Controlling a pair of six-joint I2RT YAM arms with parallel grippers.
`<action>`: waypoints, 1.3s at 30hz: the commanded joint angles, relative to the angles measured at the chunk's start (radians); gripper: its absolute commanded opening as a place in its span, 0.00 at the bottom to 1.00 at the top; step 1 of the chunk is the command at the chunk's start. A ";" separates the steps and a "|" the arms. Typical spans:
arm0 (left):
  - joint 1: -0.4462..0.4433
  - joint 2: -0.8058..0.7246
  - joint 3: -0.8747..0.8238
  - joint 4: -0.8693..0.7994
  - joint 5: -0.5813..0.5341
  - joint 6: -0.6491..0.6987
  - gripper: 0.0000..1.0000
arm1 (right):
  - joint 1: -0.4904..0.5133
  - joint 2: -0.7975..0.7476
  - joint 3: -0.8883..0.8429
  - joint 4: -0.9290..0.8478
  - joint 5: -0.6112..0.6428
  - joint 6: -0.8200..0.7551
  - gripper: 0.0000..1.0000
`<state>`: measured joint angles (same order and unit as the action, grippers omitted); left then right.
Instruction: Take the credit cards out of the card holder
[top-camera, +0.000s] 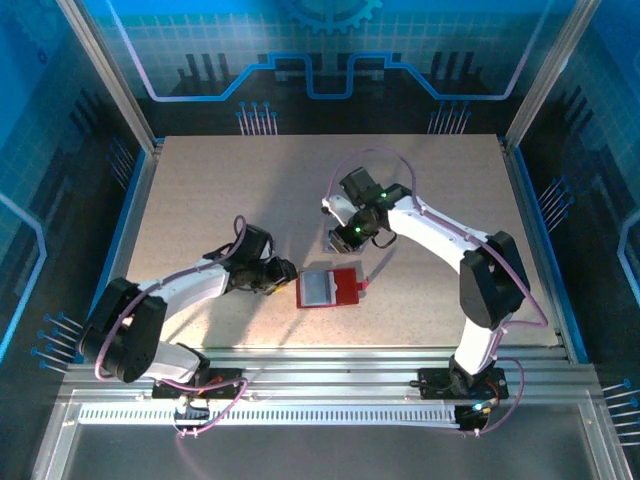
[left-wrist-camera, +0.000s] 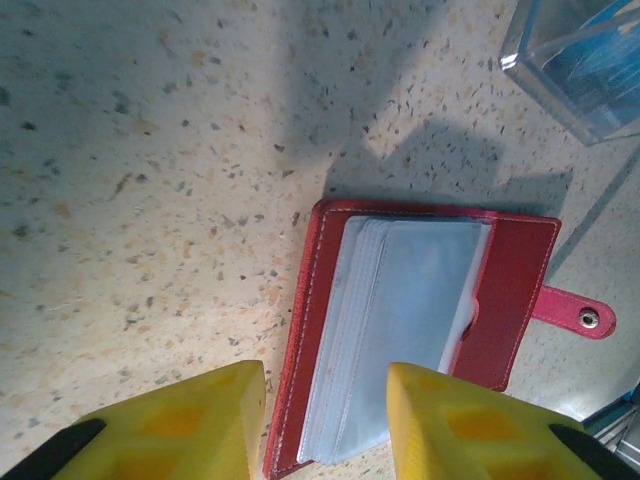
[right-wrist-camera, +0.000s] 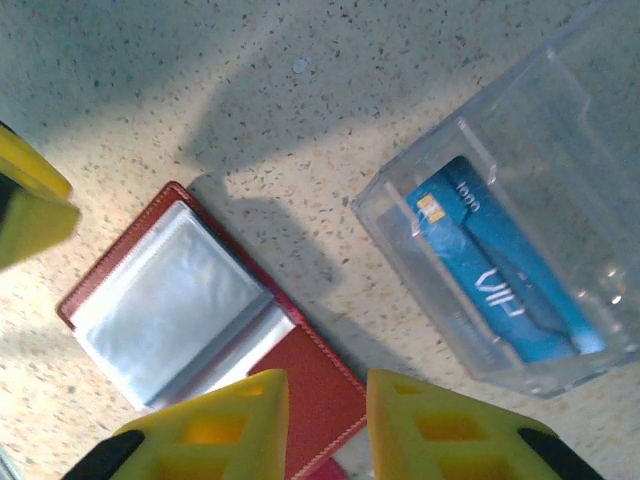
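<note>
My left pincer hangs released over one end of the open card holder lying flat on the table; my right pincer is parted too, empty; blue credit cards lie overlapped in a clear box, partly cut off; whether the cloudy pockets hide more, I cannot tell.

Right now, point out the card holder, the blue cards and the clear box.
card holder (left-wrist-camera: 515, 290): left wrist view, red inner cover.
blue cards (right-wrist-camera: 490, 270): right wrist view, top card's face.
clear box (right-wrist-camera: 560, 120): right wrist view, bare upper wall.
</note>
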<state>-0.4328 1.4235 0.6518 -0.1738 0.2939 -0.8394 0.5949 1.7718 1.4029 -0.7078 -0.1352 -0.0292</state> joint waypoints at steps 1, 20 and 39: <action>-0.020 0.036 0.049 0.029 0.036 -0.009 0.38 | 0.003 -0.046 -0.054 0.085 -0.011 0.244 0.27; -0.068 0.150 0.102 0.065 0.056 -0.025 0.38 | 0.064 -0.130 -0.274 0.236 -0.205 0.571 0.26; -0.068 0.108 0.086 0.072 0.001 -0.038 0.38 | 0.083 -0.104 -0.386 0.414 -0.254 0.792 0.23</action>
<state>-0.4950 1.5772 0.7437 -0.0910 0.3252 -0.8654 0.6670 1.6623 1.0317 -0.3592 -0.3443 0.7147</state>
